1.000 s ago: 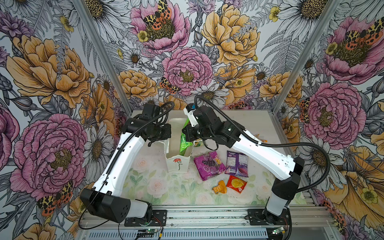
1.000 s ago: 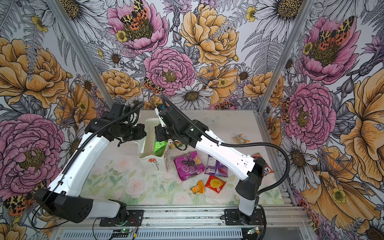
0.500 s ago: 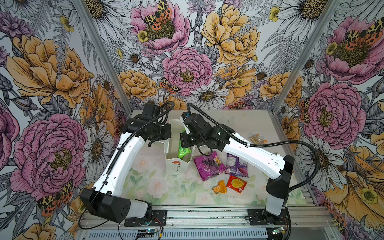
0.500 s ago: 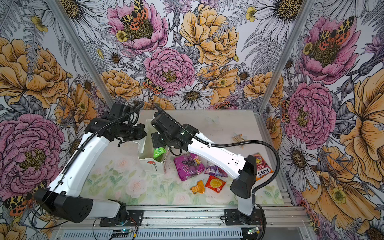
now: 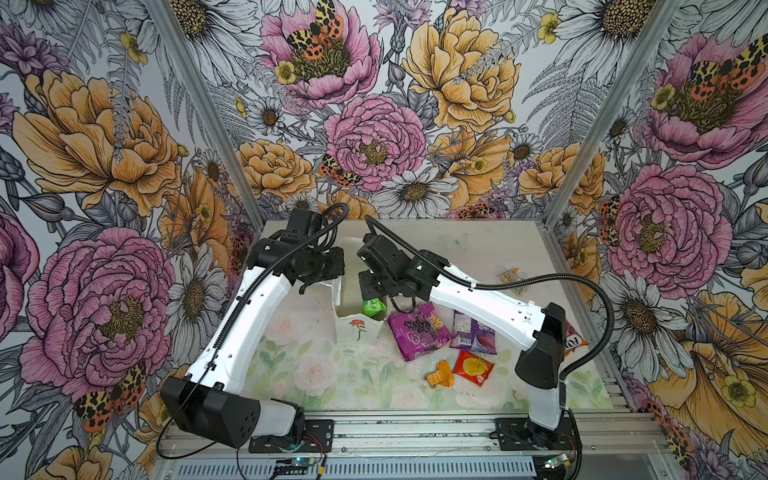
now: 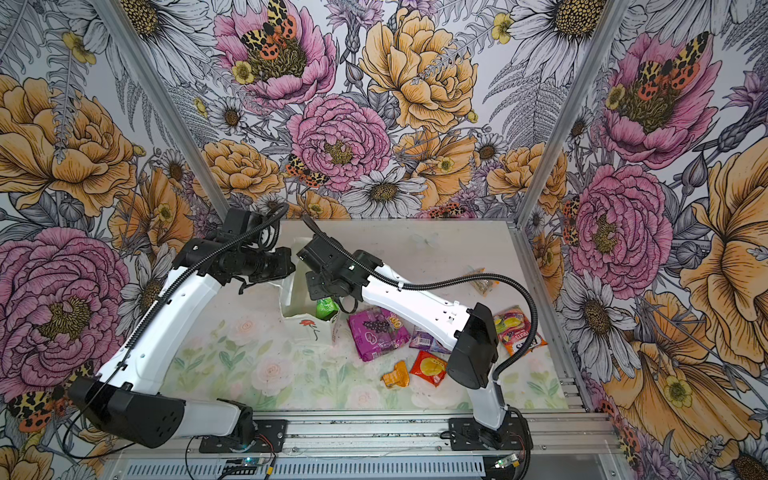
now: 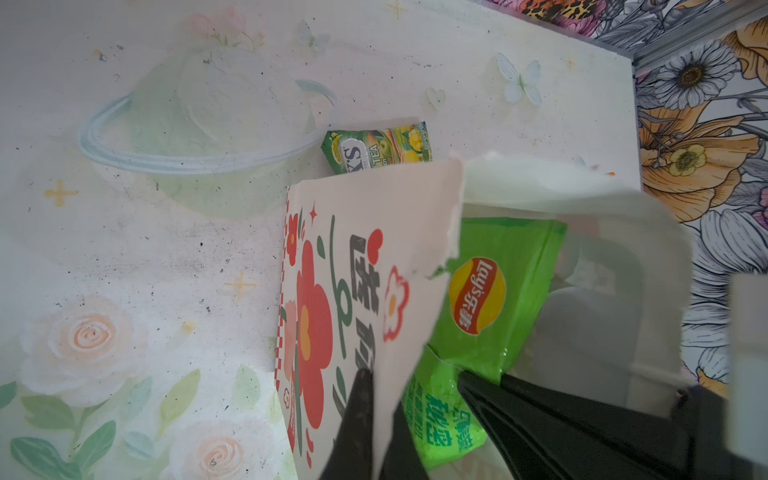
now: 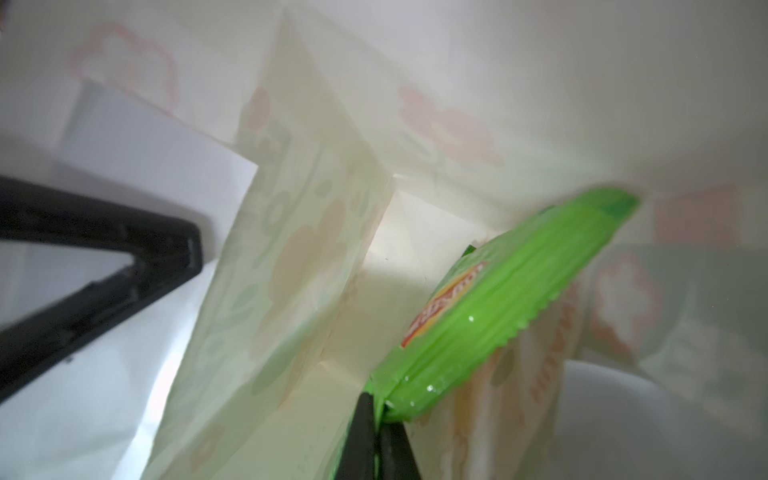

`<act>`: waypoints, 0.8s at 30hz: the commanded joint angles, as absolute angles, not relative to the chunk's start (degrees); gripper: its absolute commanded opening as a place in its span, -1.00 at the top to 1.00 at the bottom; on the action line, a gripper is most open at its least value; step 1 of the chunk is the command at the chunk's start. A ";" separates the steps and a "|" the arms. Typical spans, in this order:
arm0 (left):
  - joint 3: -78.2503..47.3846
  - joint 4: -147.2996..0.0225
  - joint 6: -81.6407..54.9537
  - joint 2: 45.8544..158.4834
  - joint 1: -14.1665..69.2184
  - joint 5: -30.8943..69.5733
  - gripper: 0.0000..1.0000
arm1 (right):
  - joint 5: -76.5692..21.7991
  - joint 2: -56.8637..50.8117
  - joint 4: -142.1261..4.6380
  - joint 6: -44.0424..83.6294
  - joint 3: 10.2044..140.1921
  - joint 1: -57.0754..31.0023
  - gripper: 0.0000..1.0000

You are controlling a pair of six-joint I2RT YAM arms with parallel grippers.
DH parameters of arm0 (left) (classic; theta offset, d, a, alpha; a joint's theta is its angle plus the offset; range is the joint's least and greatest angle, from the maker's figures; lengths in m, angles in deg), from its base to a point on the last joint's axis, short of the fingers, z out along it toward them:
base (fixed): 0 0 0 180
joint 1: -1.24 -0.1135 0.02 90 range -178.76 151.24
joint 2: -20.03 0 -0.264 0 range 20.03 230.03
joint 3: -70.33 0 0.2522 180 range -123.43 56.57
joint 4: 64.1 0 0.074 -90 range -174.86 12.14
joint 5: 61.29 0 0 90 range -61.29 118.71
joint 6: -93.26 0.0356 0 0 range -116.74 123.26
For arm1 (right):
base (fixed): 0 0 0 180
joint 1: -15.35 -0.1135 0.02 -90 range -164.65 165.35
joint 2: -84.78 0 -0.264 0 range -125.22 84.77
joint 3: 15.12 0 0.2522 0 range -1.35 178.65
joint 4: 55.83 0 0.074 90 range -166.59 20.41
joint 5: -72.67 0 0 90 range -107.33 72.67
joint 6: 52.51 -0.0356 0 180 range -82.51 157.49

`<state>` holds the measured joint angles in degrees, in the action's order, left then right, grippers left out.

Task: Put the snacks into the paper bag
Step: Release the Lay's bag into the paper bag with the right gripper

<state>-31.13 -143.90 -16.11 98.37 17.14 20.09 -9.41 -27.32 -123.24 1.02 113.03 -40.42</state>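
Right jaws, clenched on the green packet (image 8: 498, 316), hold it inside the bag (image 5: 358, 332) — not yet let go. Left jaws pinch the bag's wall. Magenta (image 5: 417, 330), purple (image 5: 473, 334), red (image 5: 473, 368) and orange (image 5: 438, 375) packets lie on the surface (image 5: 316, 374) — most of the job remains.

Looking steeply down from above the front rail (image 5: 415, 424) toward the back wall (image 5: 374, 124) in both top views, whole table (image 5: 316, 374) in frame. Close outside the paper bag (image 7: 365, 270) at the left wrist; down inside it at the right wrist, sharing the green packet (image 8: 498, 311).
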 commanded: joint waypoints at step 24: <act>-26.44 -137.63 -19.81 93.44 9.01 13.40 1.00 | -6.18 -24.11 -124.18 6.11 115.89 -40.77 0.51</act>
